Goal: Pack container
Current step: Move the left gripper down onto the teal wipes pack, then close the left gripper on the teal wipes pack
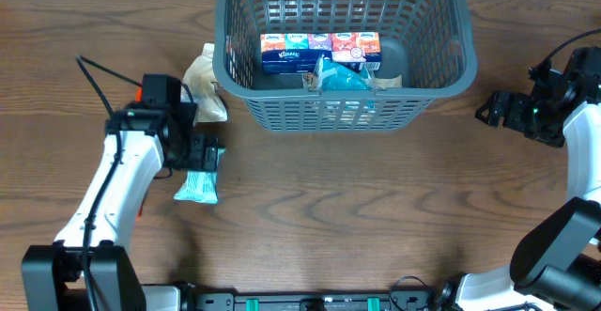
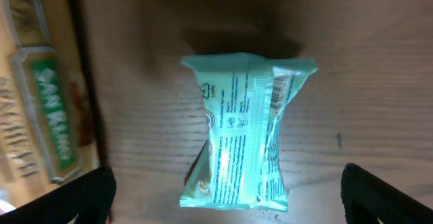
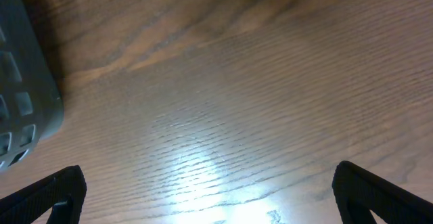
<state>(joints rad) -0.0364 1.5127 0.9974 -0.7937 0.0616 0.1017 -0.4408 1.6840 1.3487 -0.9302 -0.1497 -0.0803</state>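
Observation:
The container [image 1: 441,76], a large dark grey lattice basket, stands at the top middle of the table and holds a row of small tissue packs [image 1: 319,50] and a teal packet [image 1: 343,78]. A teal snack packet [image 2: 243,132] lies flat on the wood [image 1: 197,187] left of the container. My left gripper [image 1: 205,156] hangs over that packet, open, its fingers wide on either side of it and not touching. My right gripper [image 1: 490,111] is open over bare wood just right of the container, whose corner [image 3: 24,109] shows at the left.
A beige packet lies against the container's left wall; in the left wrist view another packet [image 2: 37,102], with a green label, lies just left of the teal one. Dark wood table [image 1: 376,217] all around.

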